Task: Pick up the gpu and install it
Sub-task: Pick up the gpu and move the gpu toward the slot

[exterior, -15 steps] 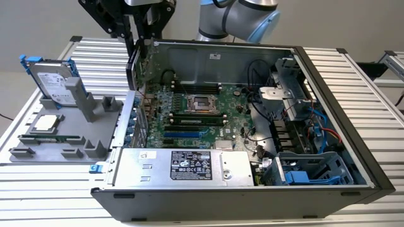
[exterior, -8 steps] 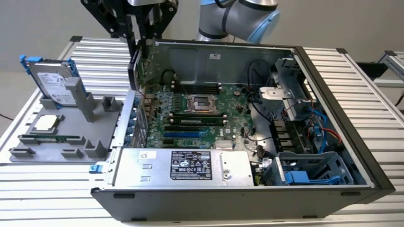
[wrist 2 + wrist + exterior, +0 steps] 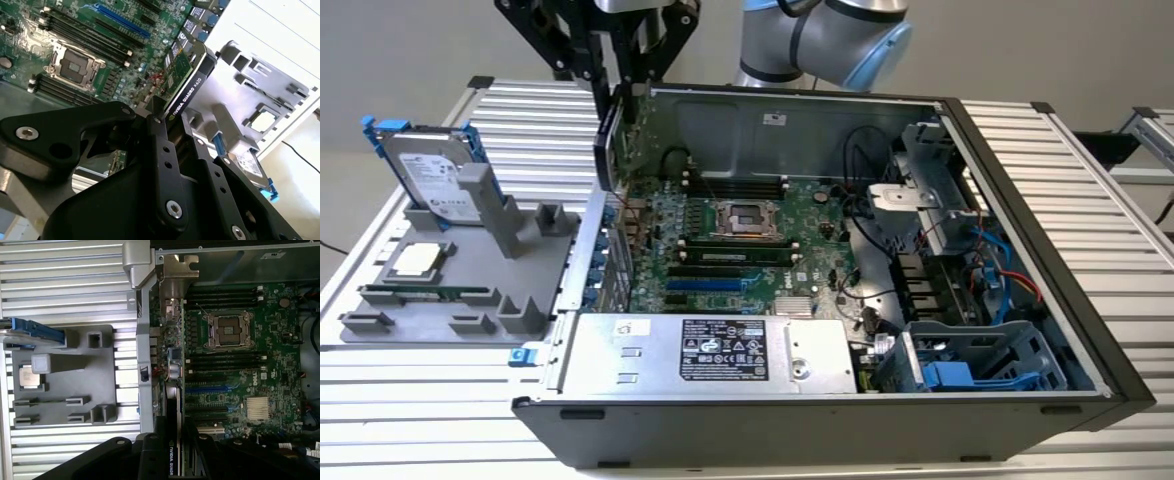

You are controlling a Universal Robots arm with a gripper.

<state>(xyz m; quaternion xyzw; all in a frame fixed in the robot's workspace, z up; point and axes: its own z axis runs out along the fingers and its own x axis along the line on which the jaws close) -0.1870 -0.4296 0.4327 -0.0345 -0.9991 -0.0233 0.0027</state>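
Fingers of the black two-finger gripper (image 3: pixel 169 116) are clamped on the gpu (image 3: pixel 186 82), a thin rectangular card with a green circuit-board face and a black cooler shroud. In the exterior view the gpu (image 3: pixel 606 140) hangs edge-on above the open black computer case (image 3: pixel 787 430). It sits near the case wall on the exterior view's left, over the edge of the green motherboard (image 3: pixel 720 240). It is well apart from the grey moulded parts holder (image 3: pixel 467 262) and is not yet seated.

Judged step: positioning the card over its slot. For a good result:
- Hold the card upright.
- Align its lower edge parallel with the long blue expansion slot (image 3: pixel 207 389).
- Avoid contact with the case wall.
- Apply no sideways load.
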